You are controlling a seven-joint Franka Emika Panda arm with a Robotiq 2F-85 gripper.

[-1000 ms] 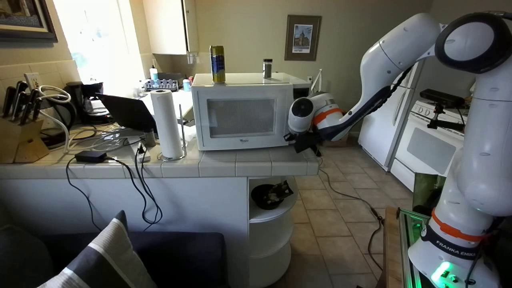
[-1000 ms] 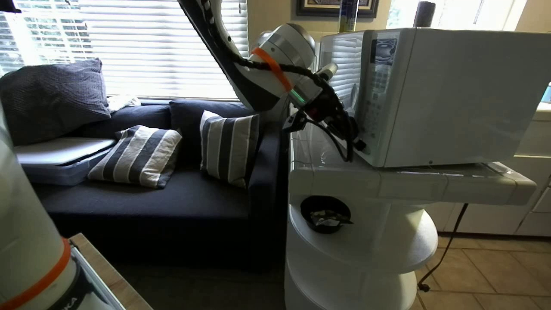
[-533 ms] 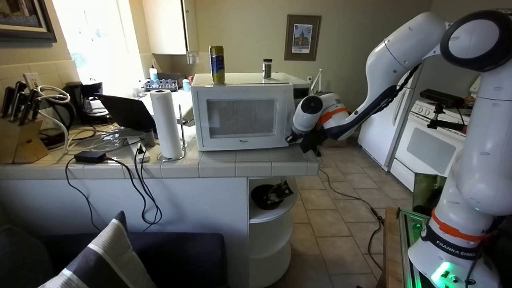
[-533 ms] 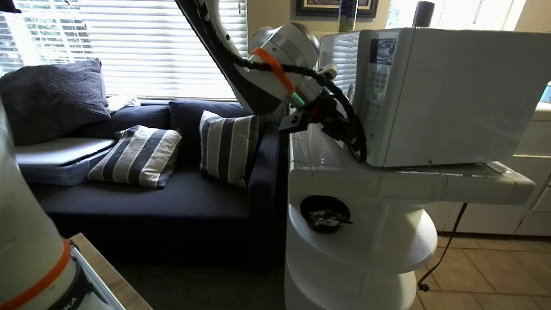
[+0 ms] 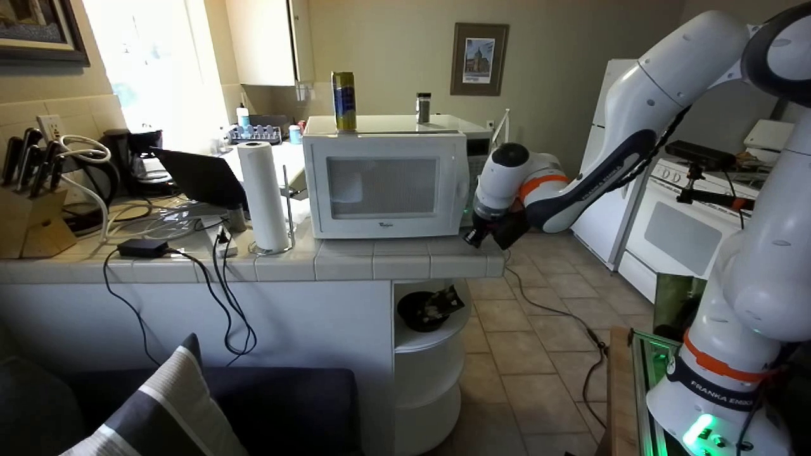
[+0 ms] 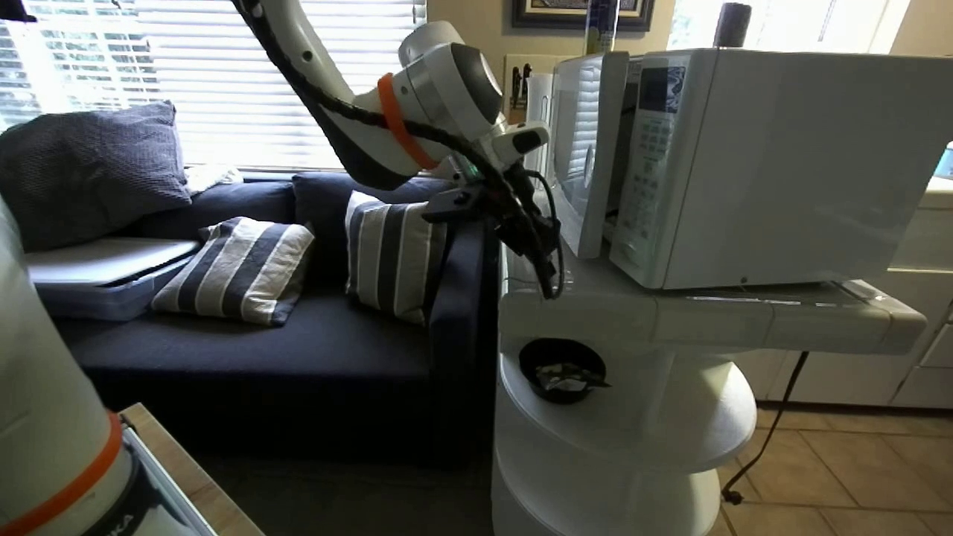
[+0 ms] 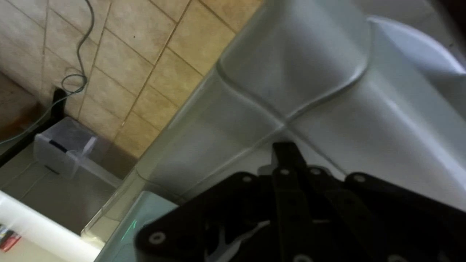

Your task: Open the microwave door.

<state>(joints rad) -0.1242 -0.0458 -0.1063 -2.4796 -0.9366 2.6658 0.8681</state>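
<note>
The microwave door (image 5: pixel 383 188), white-framed with a dark window, faces the camera in an exterior view. In an exterior view the door (image 6: pixel 604 160) stands slightly ajar, with a narrow dark gap between it and the microwave body (image 6: pixel 804 167). My gripper (image 5: pixel 472 239) is low over the counter corner, just past the handle side of the door. In an exterior view the gripper (image 6: pixel 552 289) points down in front of the door, apart from it. In the wrist view the gripper (image 7: pixel 285 145) is shut with nothing between the fingertips, over white tiles. Contact with the tiles cannot be told.
A tall can (image 5: pixel 344 101) and a small jar (image 5: pixel 423 108) stand on the microwave. A paper towel roll (image 5: pixel 265 197) stands on the tiled counter (image 5: pixel 345 267) left of the door. A black bowl (image 6: pixel 562 372) sits on the shelf below.
The door has gone from looking closed to slightly ajar. My gripper has moved away from the microwave front, toward the sofa side in an exterior view, and the arm has drawn back.
</note>
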